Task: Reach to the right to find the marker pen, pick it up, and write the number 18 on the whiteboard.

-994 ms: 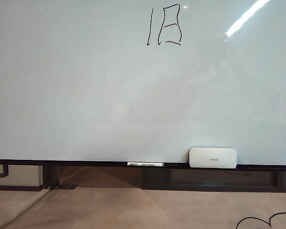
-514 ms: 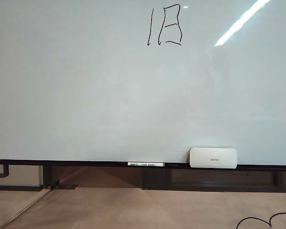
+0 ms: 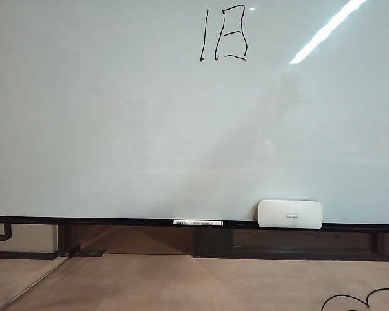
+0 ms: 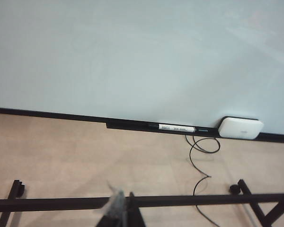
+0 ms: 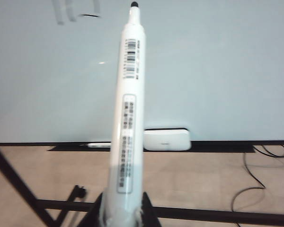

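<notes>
Currently held: marker pen [image 5: 128, 118], white labelled barrel, clamped at its base by the right end effector [image 5: 123, 215].
Axis: runs straight out from the wrist, dark tip toward the whiteboard [image 3: 117, 129]; contact not discernible.
Number 18 [image 3: 224, 35]: written, high on the board.
Left end effector [image 4: 120, 213]: low, facing the rail [image 4: 61, 116]; fully closed.
Views: exterior shows neither arm; only the right wrist view shows the held pen.

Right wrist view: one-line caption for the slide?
Right gripper holds the marker pen tip-up before the whiteboard, eraser on its rail.
</notes>
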Available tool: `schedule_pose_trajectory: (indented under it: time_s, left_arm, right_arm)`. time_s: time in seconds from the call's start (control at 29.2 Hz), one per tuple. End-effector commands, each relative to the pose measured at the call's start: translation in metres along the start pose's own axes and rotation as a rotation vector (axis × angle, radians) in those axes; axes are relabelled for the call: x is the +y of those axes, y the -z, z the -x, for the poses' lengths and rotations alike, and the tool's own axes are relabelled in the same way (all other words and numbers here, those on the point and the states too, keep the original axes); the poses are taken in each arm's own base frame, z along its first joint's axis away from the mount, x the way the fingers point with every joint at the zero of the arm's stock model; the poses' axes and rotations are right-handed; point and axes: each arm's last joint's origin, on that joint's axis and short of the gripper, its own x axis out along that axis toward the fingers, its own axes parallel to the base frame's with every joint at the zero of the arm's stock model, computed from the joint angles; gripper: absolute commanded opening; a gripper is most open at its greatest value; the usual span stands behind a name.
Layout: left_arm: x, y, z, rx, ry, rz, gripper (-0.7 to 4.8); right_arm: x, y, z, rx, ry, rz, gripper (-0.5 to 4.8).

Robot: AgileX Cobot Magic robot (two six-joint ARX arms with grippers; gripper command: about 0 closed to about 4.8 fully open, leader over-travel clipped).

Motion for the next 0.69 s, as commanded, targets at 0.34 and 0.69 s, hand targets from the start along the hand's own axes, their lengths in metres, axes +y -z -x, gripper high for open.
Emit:
schedule_pose_trajectory:
  time_s: [0.34,0.69]
  left_arm:
    - [0.000,-0.010,0.000,-0.114,-0.044,0.013,-0.05]
    - [0.000,-0.009,0.000,-0.105,-0.047,0.012,-0.04]
  right_arm:
    - [-0.012,0.023,-0.021,-0.013,0.053,-0.030,-0.02]
    - [-0.012,0.025,-0.021,0.003,0.052,-0.041,-0.01]
